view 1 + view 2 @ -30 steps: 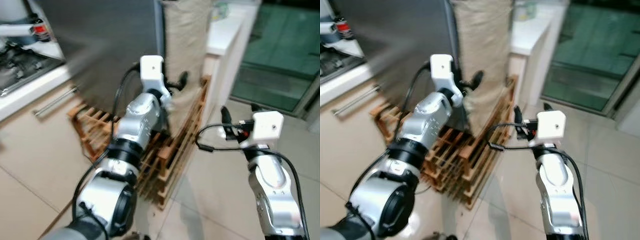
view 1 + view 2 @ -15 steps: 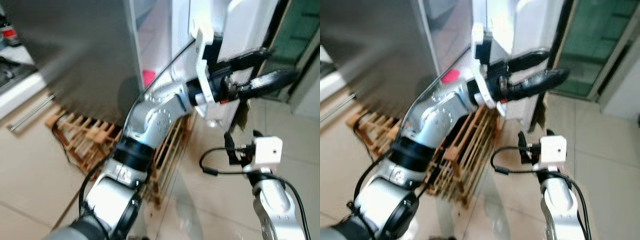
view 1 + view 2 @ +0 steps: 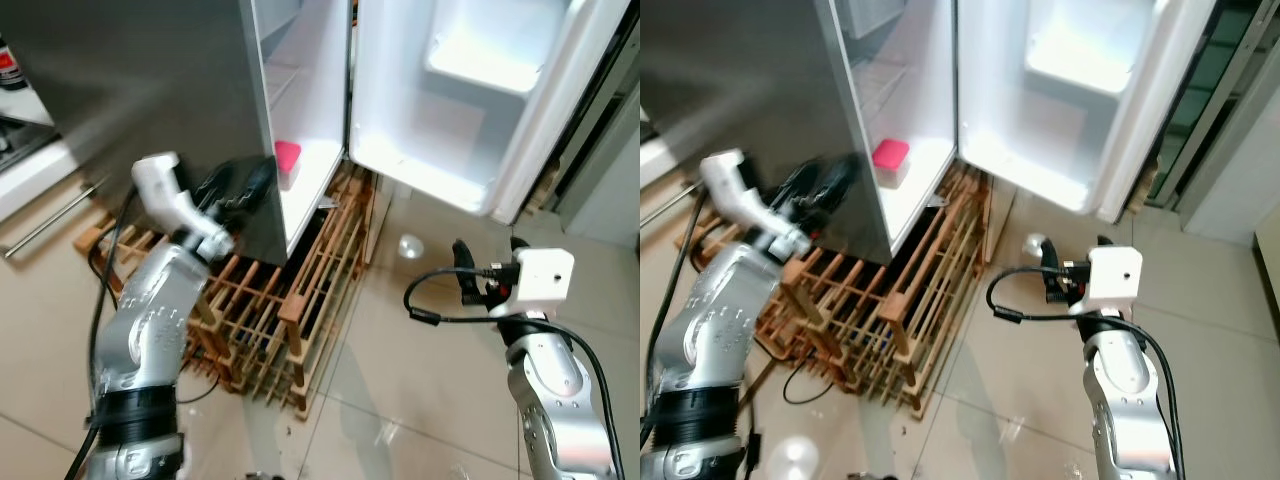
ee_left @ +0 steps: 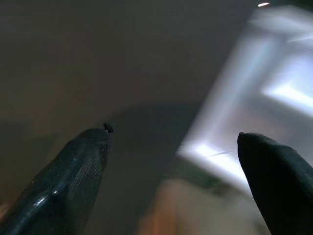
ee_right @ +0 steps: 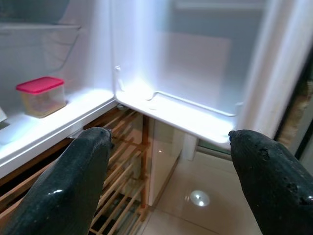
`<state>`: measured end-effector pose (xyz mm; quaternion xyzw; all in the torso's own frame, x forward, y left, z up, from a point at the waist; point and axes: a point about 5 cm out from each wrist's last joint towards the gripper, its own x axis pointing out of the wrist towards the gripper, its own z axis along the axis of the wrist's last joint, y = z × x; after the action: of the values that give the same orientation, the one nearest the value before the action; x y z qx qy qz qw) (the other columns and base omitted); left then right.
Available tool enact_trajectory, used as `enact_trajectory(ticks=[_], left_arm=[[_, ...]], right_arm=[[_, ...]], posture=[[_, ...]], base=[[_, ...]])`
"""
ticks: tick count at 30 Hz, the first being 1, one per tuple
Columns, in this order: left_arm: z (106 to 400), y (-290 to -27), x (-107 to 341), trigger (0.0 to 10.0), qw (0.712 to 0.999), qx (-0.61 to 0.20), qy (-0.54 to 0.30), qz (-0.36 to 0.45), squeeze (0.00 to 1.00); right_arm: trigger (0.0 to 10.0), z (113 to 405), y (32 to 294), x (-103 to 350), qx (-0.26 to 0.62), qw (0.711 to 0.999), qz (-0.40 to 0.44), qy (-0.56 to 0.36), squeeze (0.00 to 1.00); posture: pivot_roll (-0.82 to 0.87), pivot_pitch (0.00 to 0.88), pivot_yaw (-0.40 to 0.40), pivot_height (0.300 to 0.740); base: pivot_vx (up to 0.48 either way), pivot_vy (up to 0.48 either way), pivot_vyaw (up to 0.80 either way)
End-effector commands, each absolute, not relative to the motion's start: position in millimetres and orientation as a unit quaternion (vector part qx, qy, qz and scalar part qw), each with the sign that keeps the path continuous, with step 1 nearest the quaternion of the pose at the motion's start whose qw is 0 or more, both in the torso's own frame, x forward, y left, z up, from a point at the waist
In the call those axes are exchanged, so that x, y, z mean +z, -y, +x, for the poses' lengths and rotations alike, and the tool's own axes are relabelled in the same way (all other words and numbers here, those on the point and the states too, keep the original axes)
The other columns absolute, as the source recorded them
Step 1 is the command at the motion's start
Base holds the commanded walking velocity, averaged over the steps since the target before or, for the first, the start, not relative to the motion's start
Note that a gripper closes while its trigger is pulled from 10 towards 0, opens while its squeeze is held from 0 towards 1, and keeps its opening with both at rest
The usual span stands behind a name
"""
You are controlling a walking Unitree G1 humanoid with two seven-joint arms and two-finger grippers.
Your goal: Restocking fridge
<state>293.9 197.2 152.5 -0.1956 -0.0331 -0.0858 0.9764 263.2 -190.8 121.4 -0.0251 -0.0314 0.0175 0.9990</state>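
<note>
Fridge (image 3: 200, 90) stands at twelve o'clock, its long axis upright, the opening facing five o'clock with the door (image 3: 480, 100) swung wide for loading. Both grippers are empty, fingers spread: the left gripper (image 3: 235, 190) at ten o'clock beside the steel side, the right gripper (image 3: 485, 270) at three o'clock. A red-lidded container (image 5: 41, 95) sits on the bottom shelf.

Head stereo pair looks forward and down at the open fridge (image 3: 400, 110) and wooden rack (image 3: 290, 300). Right wrist cam faces the fridge interior at mid range, sharing the red-lidded container (image 5: 41, 95). Left wrist cam sits close against the dark fridge side (image 4: 98, 63), blurred.
</note>
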Motion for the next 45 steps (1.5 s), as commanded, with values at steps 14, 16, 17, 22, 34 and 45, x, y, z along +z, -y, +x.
enact_trajectory(ticks=[14,16,17,22,34,45], left_arm=[[289,-196,140,10.0,0.994,0.056,-0.010,-0.098,0.00],[290,-195,138,10.0,0.993,0.056,-0.014,-0.100,0.00],[292,-194,137,10.0,0.994,0.055,-0.021,-0.092,0.00],[301,-181,145,10.0,0.998,0.028,-0.004,-0.055,0.00],[305,-172,144,10.0,0.999,0.024,0.002,-0.040,0.00],[303,-178,129,10.0,0.997,0.058,-0.029,-0.031,0.00]], right_arm=[[10.0,281,184,121,0.032,0.999,-0.005,0.023,0.00],[10.0,281,184,121,0.033,0.999,-0.005,0.022,0.00],[10.0,282,183,121,0.033,0.999,-0.005,0.022,0.00],[10.0,285,176,122,0.051,0.998,-0.007,0.022,0.00],[10.0,288,165,120,0.076,0.997,0.005,0.015,0.00],[10.0,294,161,122,0.100,0.995,0.019,0.015,0.00]], posture=[[-0.08,0.000,0.039,0.740],[-0.09,0.000,0.045,0.740],[-0.10,0.000,0.046,0.740],[-0.11,0.000,0.052,0.740],[-0.10,0.000,0.042,0.740],[-0.09,0.000,0.038,0.740]], base=[[0.000,-0.377,0.56],[0.000,-0.480,0.66],[0.000,-0.386,0.64],[0.000,0.000,0.63],[0.000,0.000,0.58],[0.000,0.000,0.50]])
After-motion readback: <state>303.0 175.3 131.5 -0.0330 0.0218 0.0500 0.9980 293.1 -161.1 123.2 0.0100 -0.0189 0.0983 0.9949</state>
